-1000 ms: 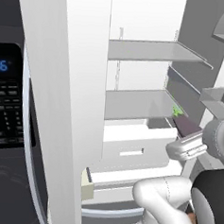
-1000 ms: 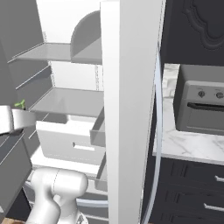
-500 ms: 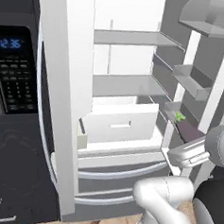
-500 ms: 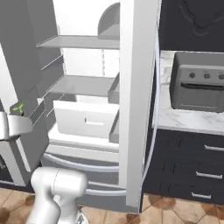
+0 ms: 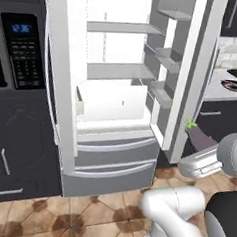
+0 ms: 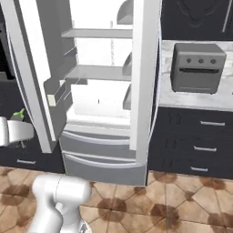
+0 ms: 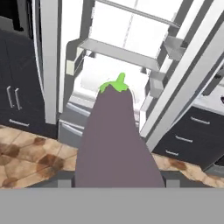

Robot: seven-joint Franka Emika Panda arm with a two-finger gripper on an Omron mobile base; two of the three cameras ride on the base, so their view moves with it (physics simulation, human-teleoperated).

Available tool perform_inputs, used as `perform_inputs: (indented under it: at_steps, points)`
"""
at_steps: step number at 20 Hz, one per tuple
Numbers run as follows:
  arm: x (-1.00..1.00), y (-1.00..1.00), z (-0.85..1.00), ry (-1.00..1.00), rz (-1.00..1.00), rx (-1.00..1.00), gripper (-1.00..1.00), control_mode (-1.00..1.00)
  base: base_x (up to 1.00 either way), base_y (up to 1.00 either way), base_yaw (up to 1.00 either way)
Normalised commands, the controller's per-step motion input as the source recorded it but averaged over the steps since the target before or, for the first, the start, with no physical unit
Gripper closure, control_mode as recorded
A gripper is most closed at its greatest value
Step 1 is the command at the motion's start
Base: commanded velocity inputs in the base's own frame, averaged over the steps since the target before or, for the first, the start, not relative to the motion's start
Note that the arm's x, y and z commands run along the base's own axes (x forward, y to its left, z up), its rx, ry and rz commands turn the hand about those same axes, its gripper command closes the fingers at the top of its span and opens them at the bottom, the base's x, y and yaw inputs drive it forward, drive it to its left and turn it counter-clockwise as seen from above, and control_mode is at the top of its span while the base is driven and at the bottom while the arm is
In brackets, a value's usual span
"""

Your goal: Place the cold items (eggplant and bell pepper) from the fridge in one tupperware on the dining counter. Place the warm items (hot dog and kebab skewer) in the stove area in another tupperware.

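Note:
A long purple eggplant [image 7: 116, 140] with a green stem stands up between my fingers in the hand view, and my gripper [image 7: 118, 181] is shut on its lower part. From the left base view the eggplant [image 5: 200, 138] pokes out of the hand at the right, in front of the open fridge [image 5: 117, 90]. The right base view catches its green stem [image 6: 18, 113] at the left edge. Behind the eggplant the fridge shelves look bare. The bell pepper, hot dog, kebab skewer and tupperware are out of view.
Both fridge doors [image 5: 194, 70] stand wide open, with door bins on their inner sides. A grey toaster oven [image 6: 198, 66] sits on the counter right of the fridge, above dark drawers. A wall oven panel [image 5: 22, 48] lies to the left. Tiled floor stretches in front.
The whole picture has shifted: the base has backed away from the fridge, which now looks smaller and farther. The eggplant stays in the gripper.

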Motion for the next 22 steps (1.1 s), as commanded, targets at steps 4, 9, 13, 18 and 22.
perform_inputs:
  at_steps: [4, 9, 13, 18, 22]
  points:
    - [0.0, 0.0, 0.0, 0.0, 0.0, 0.0, 1.0, 1.0, -1.0, 0.06, -0.09]
    - [0.0, 0.0, 0.0, 0.0, 0.0, 0.0, 1.0, 1.0, -1.0, 0.03, -0.1]
    - [0.0, 0.0, 0.0, 0.0, 0.0, 0.0, 1.0, 1.0, -1.0, 0.0, -0.13]
    - [0.0, 0.0, 0.0, 0.0, 0.0, 0.0, 1.0, 1.0, -1.0, 0.0, -0.28]
    - [0.0, 0.0, 0.0, 0.0, 0.0, 0.0, 1.0, 1.0, -1.0, 0.0, -0.43]
